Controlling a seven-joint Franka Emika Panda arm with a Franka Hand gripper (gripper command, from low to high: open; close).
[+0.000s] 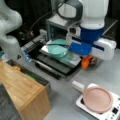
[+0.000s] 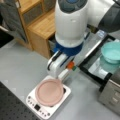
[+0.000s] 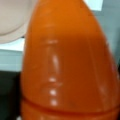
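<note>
Both front views look down, sharing the pink pan [image 1: 98,98]; wrist close-up

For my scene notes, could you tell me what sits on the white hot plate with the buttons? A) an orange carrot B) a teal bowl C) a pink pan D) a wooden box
C: a round pink pan sits on the white hot plate in both front views, while the teal bowl rests on the open oven door.
</note>
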